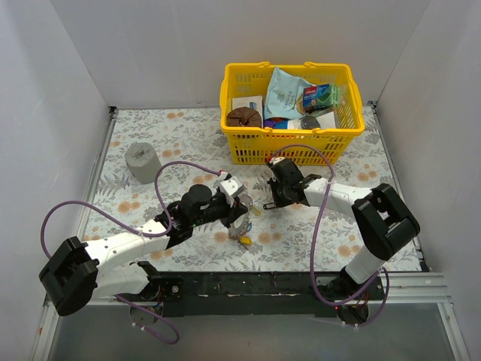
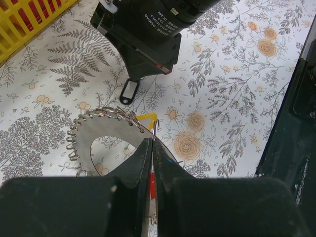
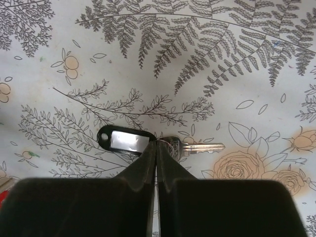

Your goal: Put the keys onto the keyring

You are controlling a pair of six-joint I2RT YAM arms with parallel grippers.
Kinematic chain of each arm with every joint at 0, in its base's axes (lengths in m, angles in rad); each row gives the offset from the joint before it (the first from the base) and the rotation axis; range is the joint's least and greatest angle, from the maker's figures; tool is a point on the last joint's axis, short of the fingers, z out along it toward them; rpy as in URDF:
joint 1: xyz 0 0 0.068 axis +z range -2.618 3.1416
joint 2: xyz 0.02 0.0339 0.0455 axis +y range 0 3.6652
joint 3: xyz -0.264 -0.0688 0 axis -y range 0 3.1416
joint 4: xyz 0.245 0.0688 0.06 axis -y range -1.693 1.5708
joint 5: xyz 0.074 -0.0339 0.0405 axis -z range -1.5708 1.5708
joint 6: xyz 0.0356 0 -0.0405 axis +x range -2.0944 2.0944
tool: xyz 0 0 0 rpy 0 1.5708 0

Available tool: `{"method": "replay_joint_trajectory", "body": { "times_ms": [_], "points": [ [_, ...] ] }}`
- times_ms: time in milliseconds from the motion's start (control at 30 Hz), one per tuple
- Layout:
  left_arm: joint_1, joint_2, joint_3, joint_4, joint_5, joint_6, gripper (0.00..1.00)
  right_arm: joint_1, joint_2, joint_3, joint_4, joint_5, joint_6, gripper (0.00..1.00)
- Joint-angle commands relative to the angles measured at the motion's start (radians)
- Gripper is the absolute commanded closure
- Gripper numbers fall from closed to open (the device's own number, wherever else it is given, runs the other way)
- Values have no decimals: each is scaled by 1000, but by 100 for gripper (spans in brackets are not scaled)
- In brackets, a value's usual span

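The keyring (image 2: 106, 128), a broad silver ring edged with wire loops, hangs from my left gripper (image 2: 151, 140), which is shut on its rim. A yellow tag (image 2: 148, 117) and a red tag (image 2: 152, 185) show at that grip. In the top view the left gripper (image 1: 239, 214) holds the ring just above the table, mid-front. A silver key (image 3: 197, 147) with a black tag (image 3: 123, 140) lies flat on the cloth. My right gripper (image 3: 156, 148) is shut on the thin wire loop joining the two. In the top view the right gripper (image 1: 270, 203) is close to the right of the keyring.
A yellow basket (image 1: 289, 147) full of packets stands at the back, just behind the right gripper. A grey cylinder (image 1: 142, 162) stands at the left. White walls close off the table on three sides.
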State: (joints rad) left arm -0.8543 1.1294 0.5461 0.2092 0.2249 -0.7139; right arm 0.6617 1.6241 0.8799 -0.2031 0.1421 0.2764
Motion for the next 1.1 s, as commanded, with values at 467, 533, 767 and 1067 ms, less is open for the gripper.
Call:
{"method": "replay_joint_trajectory", "body": {
  "times_ms": [467,533,767,1067],
  "points": [
    [-5,-28,9,4,-13,2,100,26,-240,-116,160,-271,-217,97],
    [-5,-26,11,4,-15,1,100,26,-259,-136,171,-259,-212,86],
    [-5,-26,11,4,-7,-6,100,-8,-235,-150,194,-174,-177,49],
    [-5,-34,3,4,-13,-7,100,-106,-126,-125,252,-415,-167,54]
  ]
}}
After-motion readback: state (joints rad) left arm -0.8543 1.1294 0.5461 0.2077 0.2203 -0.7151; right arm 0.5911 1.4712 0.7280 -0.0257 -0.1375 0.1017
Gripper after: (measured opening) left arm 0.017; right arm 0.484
